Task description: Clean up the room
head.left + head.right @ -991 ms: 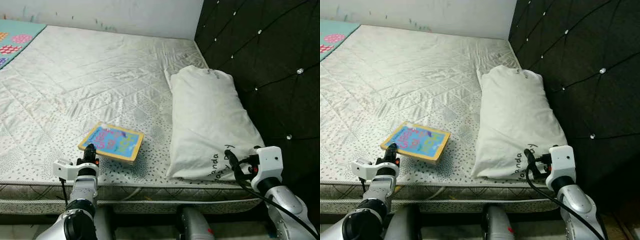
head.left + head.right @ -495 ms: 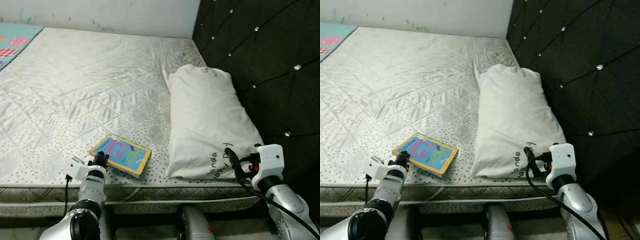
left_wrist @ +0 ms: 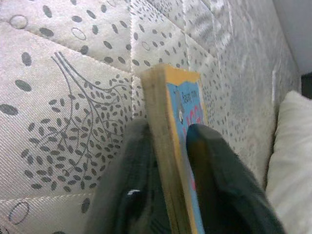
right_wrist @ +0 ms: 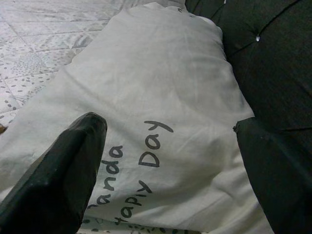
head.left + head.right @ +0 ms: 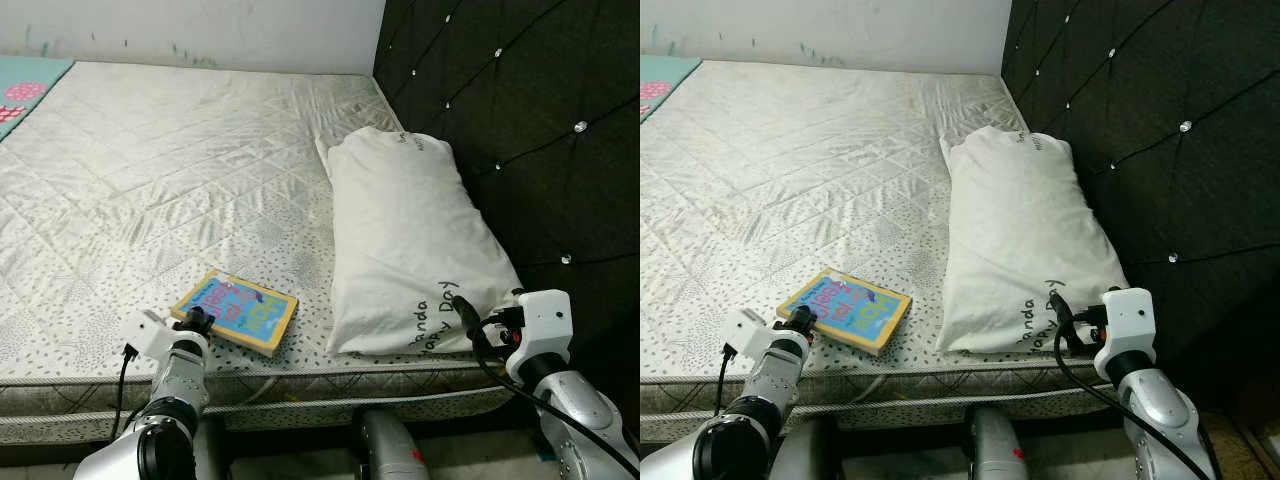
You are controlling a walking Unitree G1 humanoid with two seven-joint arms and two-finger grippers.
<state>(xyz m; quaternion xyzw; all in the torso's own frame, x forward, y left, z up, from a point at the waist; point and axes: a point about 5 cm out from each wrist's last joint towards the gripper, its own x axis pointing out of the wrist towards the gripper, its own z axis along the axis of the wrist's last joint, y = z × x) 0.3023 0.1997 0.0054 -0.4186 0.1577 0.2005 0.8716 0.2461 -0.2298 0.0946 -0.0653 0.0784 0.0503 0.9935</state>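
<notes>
A colourful children's board book (image 5: 238, 311) with a blue cover lies near the front edge of the mattress (image 5: 160, 170). My left gripper (image 5: 198, 320) is shut on the book's near corner; in the left wrist view the book (image 3: 171, 146) stands pinched between the two black fingers (image 3: 214, 180). A white pillow (image 5: 412, 240) printed with "Panda Happy Day" lies along the dark headboard. My right gripper (image 5: 466, 322) hangs open just in front of the pillow's near end, and the pillow (image 4: 156, 97) spans the gap between its fingertips (image 4: 68, 165).
A black tufted headboard (image 5: 500, 110) with studs rises on the right. A teal play mat (image 5: 25, 85) lies at the mattress's far left corner. The mattress's front edge (image 5: 300, 385) runs just before my arms, with dark floor below.
The camera has shifted, moving the scene leftward. The book has turned and slid toward the front edge with my left gripper on its corner. The right gripper holds its place.
</notes>
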